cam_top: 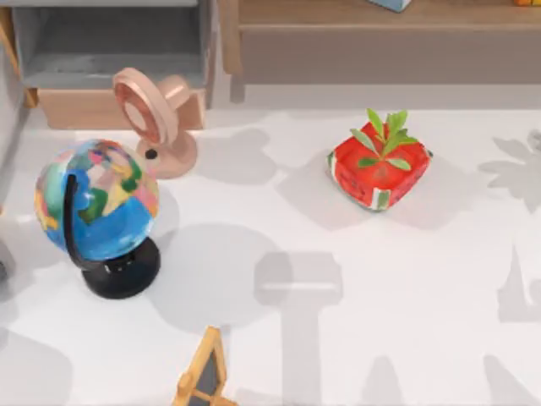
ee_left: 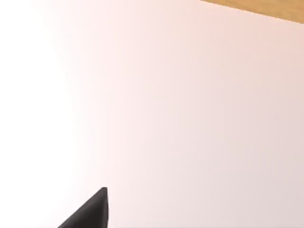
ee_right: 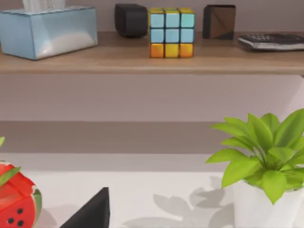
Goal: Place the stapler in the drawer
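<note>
The stapler is out of view. The drawer (cam_top: 76,108) stands open at the table's back left, with grey inner walls and floor and a light tan front panel. A dark part of my left gripper (ee_left: 89,213) sits at the edge of the left wrist view, over a pale surface with a tan wooden edge (ee_left: 266,10) beyond. A dark part of my right gripper (ee_right: 90,213) shows in the right wrist view, low over the white table and facing the shelf.
A pink round fan (cam_top: 152,118) stands against the drawer's front. A globe (cam_top: 95,203) is at the left, a red watermelon pot (cam_top: 379,165) at mid-right, a yellow-framed wedge (cam_top: 203,376) at the front. The brown shelf (ee_right: 142,59) holds a tissue box (ee_right: 47,31) and a cube (ee_right: 172,32); a potted plant (ee_right: 266,161) stands below.
</note>
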{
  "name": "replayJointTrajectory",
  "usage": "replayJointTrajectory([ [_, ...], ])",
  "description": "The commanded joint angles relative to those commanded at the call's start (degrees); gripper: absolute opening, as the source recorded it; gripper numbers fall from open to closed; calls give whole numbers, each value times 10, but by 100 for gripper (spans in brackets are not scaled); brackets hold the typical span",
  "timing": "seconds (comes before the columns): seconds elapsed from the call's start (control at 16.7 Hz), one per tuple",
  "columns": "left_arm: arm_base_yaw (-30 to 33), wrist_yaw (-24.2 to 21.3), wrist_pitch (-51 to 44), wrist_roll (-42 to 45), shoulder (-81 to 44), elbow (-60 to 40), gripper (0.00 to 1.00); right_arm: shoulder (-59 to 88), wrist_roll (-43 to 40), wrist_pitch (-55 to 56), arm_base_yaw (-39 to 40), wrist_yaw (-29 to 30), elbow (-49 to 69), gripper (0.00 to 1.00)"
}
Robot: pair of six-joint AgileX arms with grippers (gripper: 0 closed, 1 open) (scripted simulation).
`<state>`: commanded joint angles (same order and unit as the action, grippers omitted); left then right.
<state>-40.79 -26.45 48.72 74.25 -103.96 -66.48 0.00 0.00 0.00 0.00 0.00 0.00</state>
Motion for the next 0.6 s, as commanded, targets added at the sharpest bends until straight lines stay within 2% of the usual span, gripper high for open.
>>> replayJointTrajectory([
  [0.3,-57,-82,244,112,-9,212,100,0,0,0,0,0,0,100],
  [0.6,-40,-149,365,162,-67,373,100,0,0,0,0,0,0,100],
])
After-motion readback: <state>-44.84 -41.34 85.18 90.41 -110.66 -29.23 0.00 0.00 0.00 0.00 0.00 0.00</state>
